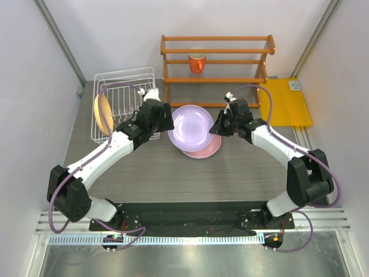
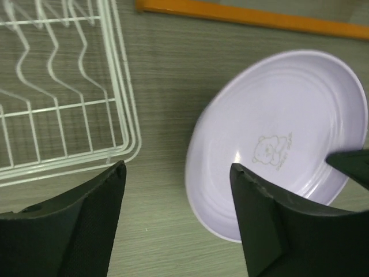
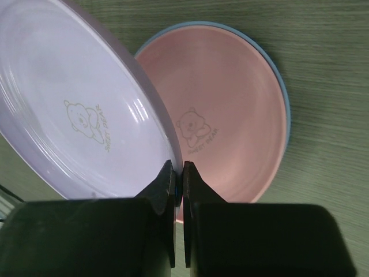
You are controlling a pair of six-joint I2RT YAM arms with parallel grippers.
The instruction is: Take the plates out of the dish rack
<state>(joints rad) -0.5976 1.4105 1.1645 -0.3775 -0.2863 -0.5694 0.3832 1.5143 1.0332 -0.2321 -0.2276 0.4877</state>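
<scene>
My right gripper (image 3: 179, 166) is shut on the rim of the lilac plate (image 1: 191, 127), holding it tilted above the pink plate (image 3: 230, 115). The pink plate lies on the light blue plate (image 3: 282, 92) on the table. The lilac plate also shows in the left wrist view (image 2: 282, 138) and the right wrist view (image 3: 75, 109). My left gripper (image 2: 176, 173) is open and empty, just left of the lilac plate, over the table between it and the white dish rack (image 1: 124, 78). The orange-yellow plate (image 1: 102, 112) stands upright in the rack's left end. The rack also shows in the left wrist view (image 2: 115, 75).
An orange wooden shelf (image 1: 216, 60) with an orange mug (image 1: 196, 62) stands at the back. A yellow board (image 1: 285, 103) lies at the back right. Grey walls close in both sides.
</scene>
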